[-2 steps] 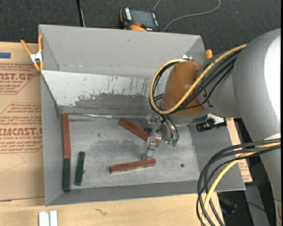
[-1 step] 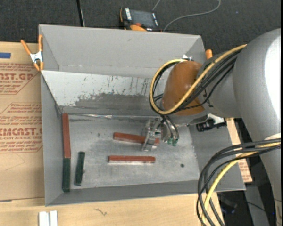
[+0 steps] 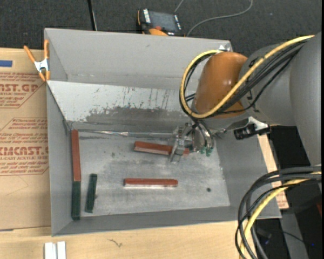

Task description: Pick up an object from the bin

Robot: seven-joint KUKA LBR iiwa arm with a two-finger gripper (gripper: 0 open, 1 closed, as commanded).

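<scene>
My pincer (image 3: 179, 150) sits at the right end of the upper red bar (image 3: 150, 147), mid bin (image 3: 205, 179). I cannot tell if it is spread or pinching. I judge this the grasp step. Next: confirm grip, then lift straight.

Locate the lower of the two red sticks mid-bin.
In the camera view the lower red stick lies on the floor's middle, below the gripper and the upper red stick, right of two green sticks.

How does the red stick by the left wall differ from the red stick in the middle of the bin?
The left-wall red stick runs along the left wall; the middle red stick lies crosswise on open floor, nearer the gripper. Both are thin, reddish-brown bars.
</scene>
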